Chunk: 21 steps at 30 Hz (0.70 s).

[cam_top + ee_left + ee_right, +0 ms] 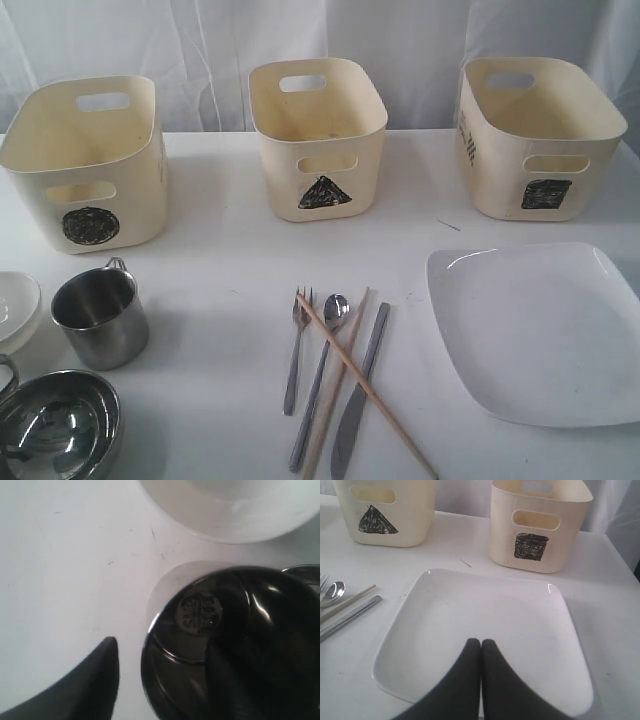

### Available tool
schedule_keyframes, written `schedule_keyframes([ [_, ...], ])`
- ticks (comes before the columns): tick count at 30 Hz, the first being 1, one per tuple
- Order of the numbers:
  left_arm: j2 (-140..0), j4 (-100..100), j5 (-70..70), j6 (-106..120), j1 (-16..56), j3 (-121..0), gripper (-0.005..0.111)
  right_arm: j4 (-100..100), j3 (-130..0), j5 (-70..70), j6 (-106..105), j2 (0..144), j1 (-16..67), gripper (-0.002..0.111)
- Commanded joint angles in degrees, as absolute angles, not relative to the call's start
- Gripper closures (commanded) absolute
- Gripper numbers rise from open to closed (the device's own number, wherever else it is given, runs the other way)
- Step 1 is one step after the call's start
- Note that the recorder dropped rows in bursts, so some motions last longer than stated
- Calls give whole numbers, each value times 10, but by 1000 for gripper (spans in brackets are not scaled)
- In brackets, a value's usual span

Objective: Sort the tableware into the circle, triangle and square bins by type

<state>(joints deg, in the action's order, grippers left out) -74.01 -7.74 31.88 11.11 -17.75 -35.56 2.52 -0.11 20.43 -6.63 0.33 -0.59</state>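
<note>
The steel bowl sits at the near left of the table (220,260), beside the steel mug (98,315) and small white dish (15,305). Only the wrist views show the claws. The left claw (162,645) is spread wide astride a bowl's rim, with one finger (95,680) clear of the steel. The right claw (480,641) is pinched shut and empty over the large white plate (470,610) at the right. Only the exterior view shows the circle bin (85,160), far left.

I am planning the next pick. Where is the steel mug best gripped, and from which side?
Probably by the near rim of the steel mug, from above, one finger inside. It stands upright and open, and its handle points back toward the circle bin, leaving the near wall free.
</note>
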Motion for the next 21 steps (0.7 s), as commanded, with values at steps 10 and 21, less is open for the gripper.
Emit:
schedule_keyframes([
  [10,-716,-18,481,127,-177,-442,106,23,0,201,-67,0,-6,108],
  [21,-666,-210,346,132,-175,-726,106,23,0,201,-67,0,-6,108],
])
